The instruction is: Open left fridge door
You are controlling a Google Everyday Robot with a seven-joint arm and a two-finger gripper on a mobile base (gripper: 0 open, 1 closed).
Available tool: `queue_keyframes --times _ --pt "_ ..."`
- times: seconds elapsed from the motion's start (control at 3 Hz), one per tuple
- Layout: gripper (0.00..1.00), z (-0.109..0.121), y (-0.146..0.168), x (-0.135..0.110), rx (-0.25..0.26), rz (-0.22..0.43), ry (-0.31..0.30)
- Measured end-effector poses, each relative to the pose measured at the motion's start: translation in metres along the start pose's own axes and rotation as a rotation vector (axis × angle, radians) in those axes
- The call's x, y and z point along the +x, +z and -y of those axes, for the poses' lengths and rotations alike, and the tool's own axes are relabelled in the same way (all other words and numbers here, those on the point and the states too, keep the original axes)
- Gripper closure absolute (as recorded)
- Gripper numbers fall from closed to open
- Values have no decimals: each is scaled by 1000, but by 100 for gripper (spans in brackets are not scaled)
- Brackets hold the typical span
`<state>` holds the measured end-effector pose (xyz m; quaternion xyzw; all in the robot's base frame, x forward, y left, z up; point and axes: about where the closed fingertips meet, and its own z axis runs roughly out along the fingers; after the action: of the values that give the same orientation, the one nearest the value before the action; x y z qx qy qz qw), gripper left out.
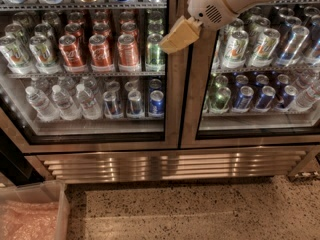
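Far left, low: clear plastic bin (56, 208) on the speckled floor (200, 211), something pinkish inside.

Left fridge door (170, 114): shut, glass pane in a steel frame, filling the left half of the view. Behind the glass are red cans (102, 51) on the middle shelf and water bottles (62, 103) on the shelf below.

My gripper (168, 46): high up at the centre, tan tip pointing down-left across the left door's right-hand frame edge, just beside the seam between the two doors. Open or closed, I cannot tell from this side. Contact with the frame: cannot tell.

Right fridge door (192, 109): shut, with pale and blue cans behind it.

Below both doors: slatted steel grille (170, 165).
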<state>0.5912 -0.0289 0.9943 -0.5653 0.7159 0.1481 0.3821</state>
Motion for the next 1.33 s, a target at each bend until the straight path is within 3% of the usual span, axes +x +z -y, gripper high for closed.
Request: queue_keyframes --times 0.67,1.0,1.33 --pt "89 0 0 0 0 0 0" --pt "100 0 0 0 0 0 0" --pt "100 0 0 0 0 0 0"
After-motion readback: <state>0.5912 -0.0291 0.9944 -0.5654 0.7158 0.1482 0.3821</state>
